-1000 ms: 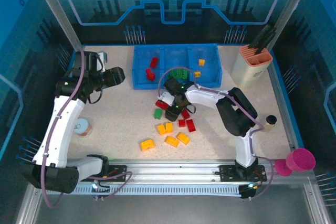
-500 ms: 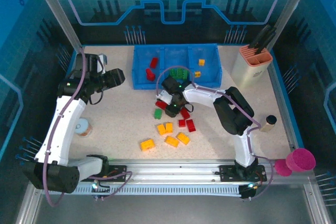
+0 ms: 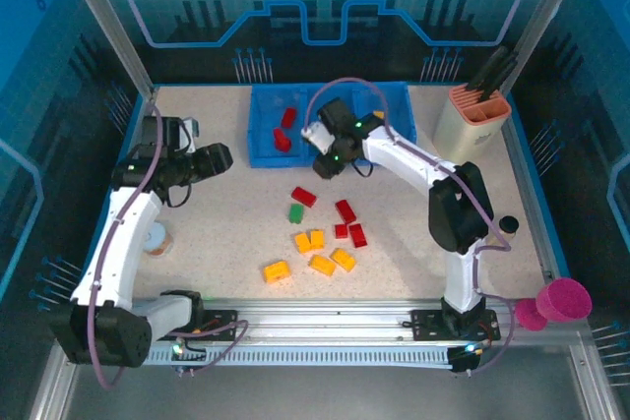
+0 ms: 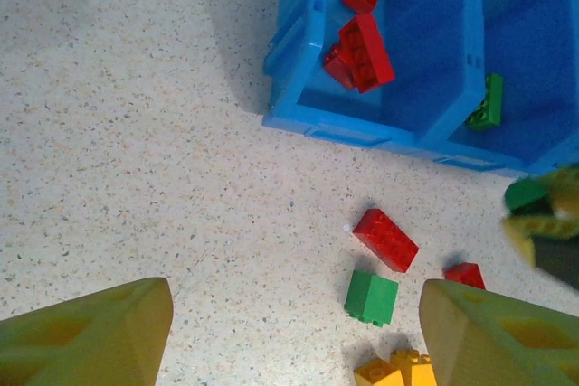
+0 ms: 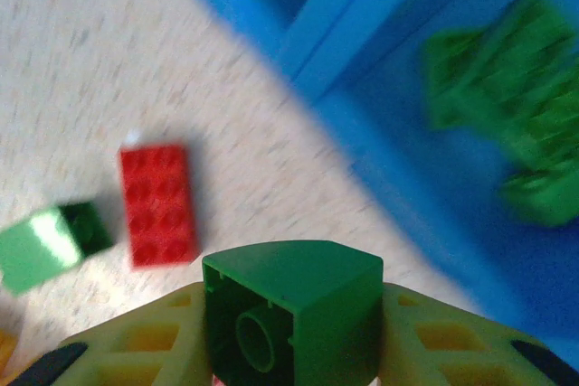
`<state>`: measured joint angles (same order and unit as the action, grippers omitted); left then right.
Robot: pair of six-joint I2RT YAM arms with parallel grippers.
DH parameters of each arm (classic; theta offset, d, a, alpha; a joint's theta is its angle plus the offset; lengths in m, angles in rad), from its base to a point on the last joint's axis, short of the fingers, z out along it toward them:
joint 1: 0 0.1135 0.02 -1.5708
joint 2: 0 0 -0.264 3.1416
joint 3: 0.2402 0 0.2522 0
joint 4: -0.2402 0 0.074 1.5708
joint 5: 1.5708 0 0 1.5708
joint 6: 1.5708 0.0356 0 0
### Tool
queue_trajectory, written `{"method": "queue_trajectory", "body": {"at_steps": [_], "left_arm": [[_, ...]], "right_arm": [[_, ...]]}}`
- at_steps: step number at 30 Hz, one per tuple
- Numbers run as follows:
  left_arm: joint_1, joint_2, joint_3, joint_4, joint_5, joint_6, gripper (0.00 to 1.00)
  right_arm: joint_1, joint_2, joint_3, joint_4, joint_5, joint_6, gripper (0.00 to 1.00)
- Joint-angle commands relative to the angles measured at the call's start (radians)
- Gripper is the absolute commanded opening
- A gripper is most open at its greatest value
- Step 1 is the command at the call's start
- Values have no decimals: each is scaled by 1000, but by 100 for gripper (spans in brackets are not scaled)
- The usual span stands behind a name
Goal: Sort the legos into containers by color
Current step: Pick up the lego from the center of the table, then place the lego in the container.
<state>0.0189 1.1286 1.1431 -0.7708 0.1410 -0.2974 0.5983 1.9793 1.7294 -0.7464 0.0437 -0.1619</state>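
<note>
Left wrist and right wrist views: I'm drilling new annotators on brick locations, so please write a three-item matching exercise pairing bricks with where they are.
Things:
1. red oblong plastic brick
2. square green plastic brick, hollow underside showing
3. cluster of red plastic bricks

Places:
A. left compartment of the shallow blue plastic tray
B. held in the right gripper
C. on the speckled table, in front of the tray

Pairs: 1-C, 2-B, 3-A

A green brick [image 5: 289, 309] sits in the yellowish right pincer [image 5: 289, 359]; ahead, blue tray [image 5: 348, 29], speckled beige desk [image 5: 90, 61].
</note>
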Motion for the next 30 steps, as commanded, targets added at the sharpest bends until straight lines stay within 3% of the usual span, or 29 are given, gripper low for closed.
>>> {"method": "queue_trajectory", "body": {"at_steps": [1,15,24,30], "left_arm": [[19,-61,-18,33,31,66,76],[33,-95,-51,5,33,92,78],[33,-86,-82,33,60,58,77],[33,-87,-89,44,69,47,76]], "right_arm": [[-37,70,128,-36,67,34,40],[-108,508,744,-137,170,65,42],[-132,617,847,-137,156,83,49],[-130,592,830,-116,140,99,54]]}}
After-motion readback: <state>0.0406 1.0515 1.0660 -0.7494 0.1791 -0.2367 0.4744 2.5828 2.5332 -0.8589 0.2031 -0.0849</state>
